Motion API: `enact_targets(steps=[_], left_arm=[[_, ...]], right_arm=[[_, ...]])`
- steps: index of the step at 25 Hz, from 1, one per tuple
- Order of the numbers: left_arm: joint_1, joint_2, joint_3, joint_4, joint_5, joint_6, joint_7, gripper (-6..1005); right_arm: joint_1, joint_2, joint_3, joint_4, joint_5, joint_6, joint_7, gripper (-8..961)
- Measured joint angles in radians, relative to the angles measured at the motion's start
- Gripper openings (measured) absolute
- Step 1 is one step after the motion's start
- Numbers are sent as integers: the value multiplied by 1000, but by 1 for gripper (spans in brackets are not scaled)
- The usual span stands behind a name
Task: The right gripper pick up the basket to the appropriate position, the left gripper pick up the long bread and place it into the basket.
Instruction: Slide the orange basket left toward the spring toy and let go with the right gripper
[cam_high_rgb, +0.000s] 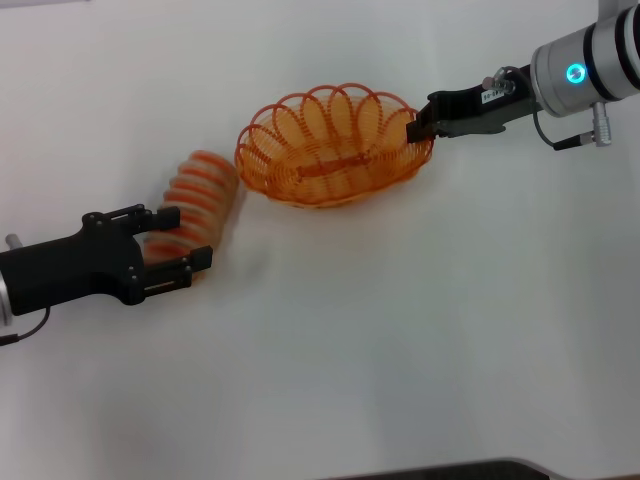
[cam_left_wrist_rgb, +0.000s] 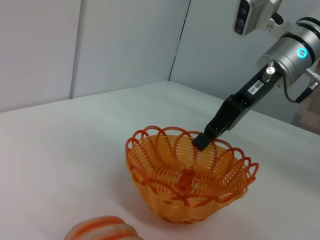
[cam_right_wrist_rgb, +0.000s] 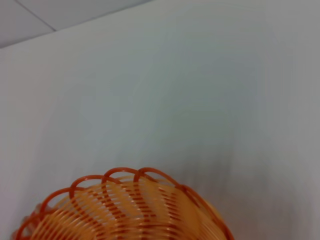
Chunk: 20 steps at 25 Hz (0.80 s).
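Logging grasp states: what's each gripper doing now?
Left gripper: jaws open above the long bread.
Right gripper: shut on the basket rim.

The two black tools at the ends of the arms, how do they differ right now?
The right tool carries a small white label and sits below a blue-lit wrist; the left tool shows no label. The right tool is shut on the basket rim, while the left tool is open, its fingers over the bread. The right reaches in from the right side, the left from the left side. Both are black and two-fingered.
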Motion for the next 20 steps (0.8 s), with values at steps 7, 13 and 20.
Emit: enact_targets(steps=[7,13,20], left_arm=[[-1,-2,1,1,0,-3,0,720],[-3,-2,2,1,0,-3,0,720],[-4,-4,2,1,0,-3,0,720]], right_arm=[[0,2,2,1,0,11,2,88],[0,2,1,14,0,22,3,88],[1,2,5,27,0,33,3,88]])
